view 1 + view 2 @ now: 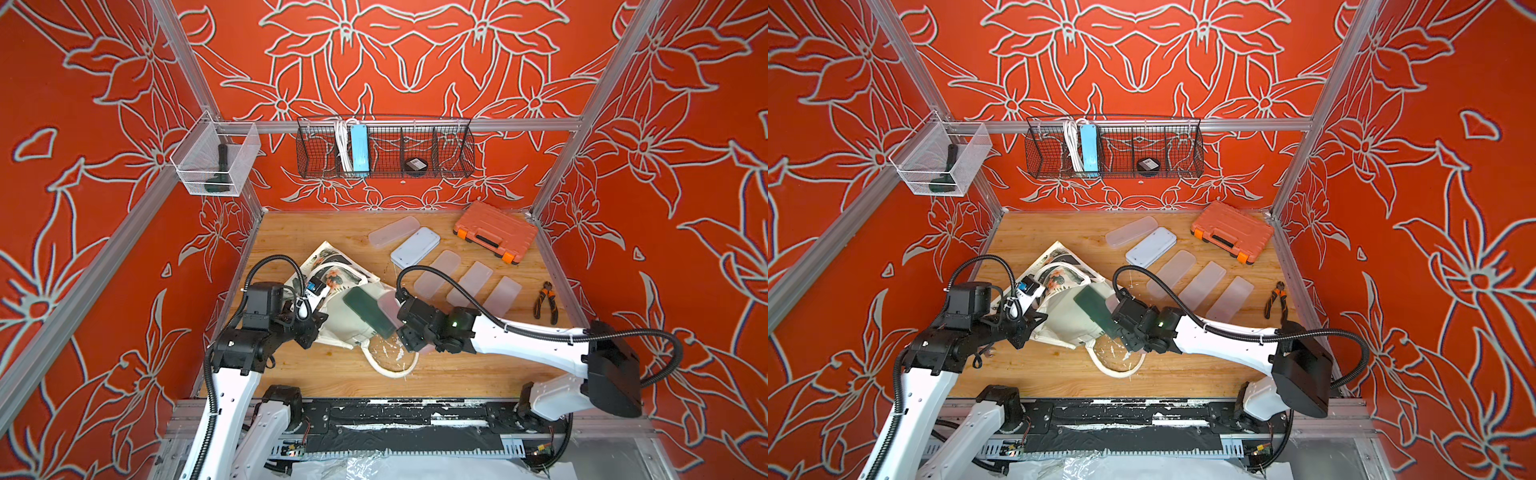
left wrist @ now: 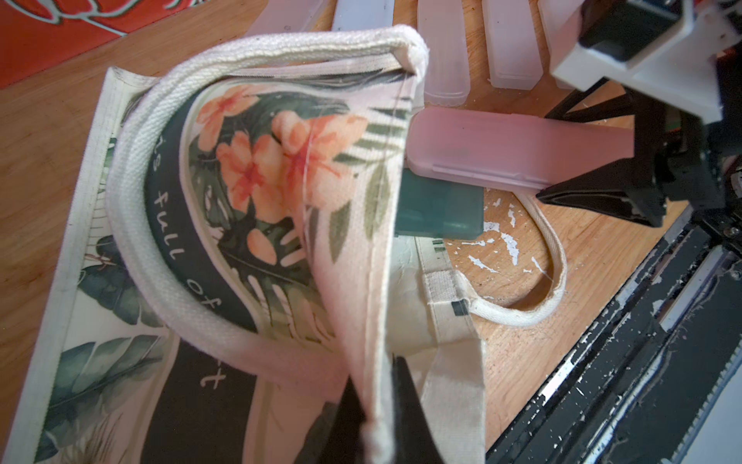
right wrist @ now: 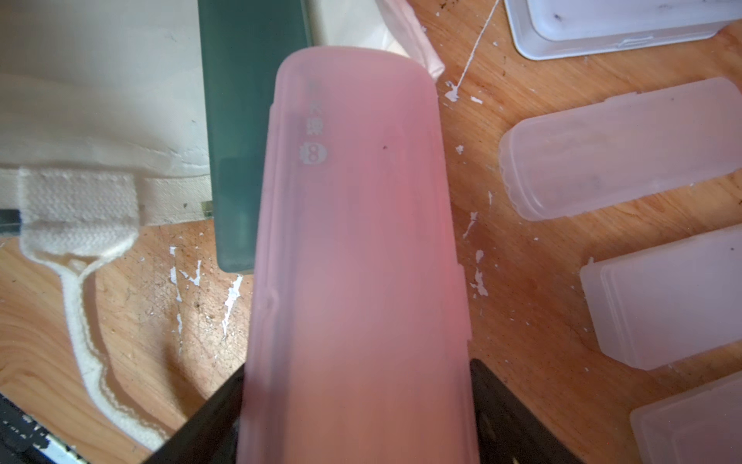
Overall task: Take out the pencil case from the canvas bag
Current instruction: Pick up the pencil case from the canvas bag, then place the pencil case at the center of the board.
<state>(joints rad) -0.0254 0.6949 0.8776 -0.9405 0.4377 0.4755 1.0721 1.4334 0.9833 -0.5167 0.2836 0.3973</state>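
The wooden table [image 1: 311, 374] bears the canvas bag [image 1: 345, 320], frosted cases [image 1: 469, 282], orange toolbox [image 1: 494, 230], seemingly pliers [image 1: 547, 301].

A cream-white cloth canvas bag [image 1: 349, 328] lies at the wooden table's [image 1: 436, 374] nine o'clock. A dark green plastic case [image 1: 368, 309] overlaps it. At that case's three o'clock, a pale translucent case [image 1: 387, 300] meets the right gripper [image 1: 400, 325].

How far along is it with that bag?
Frosted cases already lie on the table. The left claw pinches cloth of the canvas bag; the right claw grips a pink pencil case at its mouth. Left: set it down. A green case pokes half out.
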